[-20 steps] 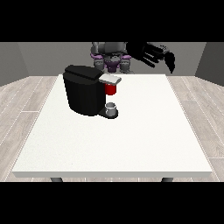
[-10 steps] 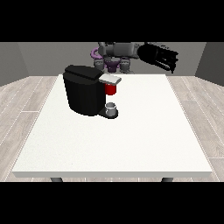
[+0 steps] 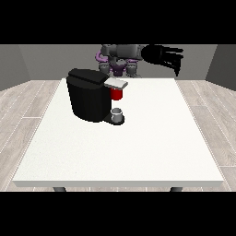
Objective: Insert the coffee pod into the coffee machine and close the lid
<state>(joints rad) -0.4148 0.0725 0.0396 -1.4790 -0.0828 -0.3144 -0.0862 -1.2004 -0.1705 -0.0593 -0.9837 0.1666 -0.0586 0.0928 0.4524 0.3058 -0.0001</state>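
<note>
The hand at the view's left shows nowhere, perhaps behind the coffee machine (image 3: 90, 94). The fingers of the hand at the view's right (image 3: 161, 55) are too small to read.

A large white table (image 3: 138, 147) fills the middle of the frame, a small grey cup (image 3: 118, 113) stands left of centre, and wood-plank floor (image 3: 23, 106) flanks both sides.

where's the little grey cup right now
In the front view the grey cup stands on the coffee machine's base at the table's left-centre, directly below the red part.
</note>
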